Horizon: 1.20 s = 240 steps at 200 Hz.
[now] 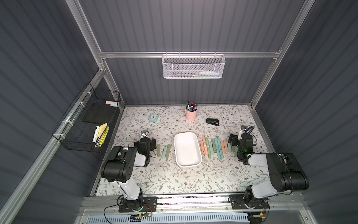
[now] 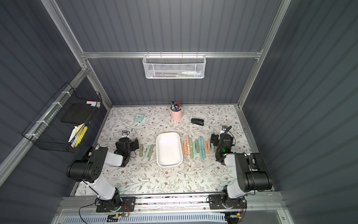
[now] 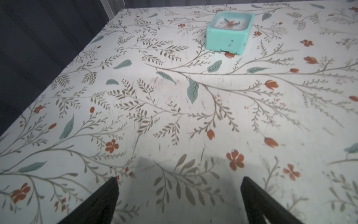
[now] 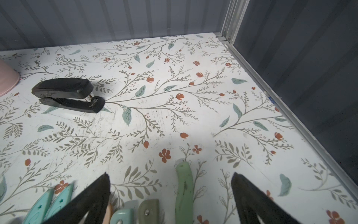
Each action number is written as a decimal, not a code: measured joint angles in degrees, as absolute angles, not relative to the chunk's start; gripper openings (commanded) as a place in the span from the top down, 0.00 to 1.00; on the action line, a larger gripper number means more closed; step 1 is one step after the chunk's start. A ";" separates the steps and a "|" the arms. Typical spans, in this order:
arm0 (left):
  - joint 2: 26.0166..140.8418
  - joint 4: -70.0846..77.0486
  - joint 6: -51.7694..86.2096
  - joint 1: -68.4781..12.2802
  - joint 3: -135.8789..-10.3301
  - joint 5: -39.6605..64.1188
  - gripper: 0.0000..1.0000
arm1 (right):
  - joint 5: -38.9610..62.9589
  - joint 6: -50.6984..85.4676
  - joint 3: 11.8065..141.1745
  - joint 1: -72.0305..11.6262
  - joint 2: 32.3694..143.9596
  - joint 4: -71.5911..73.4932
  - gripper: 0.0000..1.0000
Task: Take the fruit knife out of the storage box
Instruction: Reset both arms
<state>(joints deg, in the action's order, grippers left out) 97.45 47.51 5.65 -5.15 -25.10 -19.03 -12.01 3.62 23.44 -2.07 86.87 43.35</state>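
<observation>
**Top views.** The storage box [image 1: 187, 150] stands mid-tabletop [image 1: 174, 180]. Its white floor shows bare in both top views, with no knife inside. The fruit knives [image 1: 217, 147] lie outside it, in a row just right of the box. A smaller group of three knives [image 1: 164, 152] lies just left of it.

**Left wrist.** The left gripper [image 3: 179, 180] hangs low over bare tabletop. Its fingers [image 3: 104, 197] are spread wide with nothing between them. A mint clock [image 3: 229, 33] stands farther off.

**Right wrist.** The right gripper [image 4: 170, 174] is likewise spread and empty, above the far ends of the right row. A green knife [image 4: 184, 190] lies flat on the tabletop between the fingers, ungripped. A black stapler [image 4: 67, 95] lies far left.

**Finding.** Removal is judged complete, and no extraction step appears outstanding.
</observation>
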 measured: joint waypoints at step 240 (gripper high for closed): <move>97.45 43.66 0.49 -5.02 -26.59 -5.28 0.01 | -2.74 1.04 24.18 -1.06 86.85 42.68 0.01</move>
<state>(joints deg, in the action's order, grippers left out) 97.45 43.66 0.49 -5.02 -26.59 -5.28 -2.74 1.04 24.18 -1.06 86.85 42.68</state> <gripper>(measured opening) 0.995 0.989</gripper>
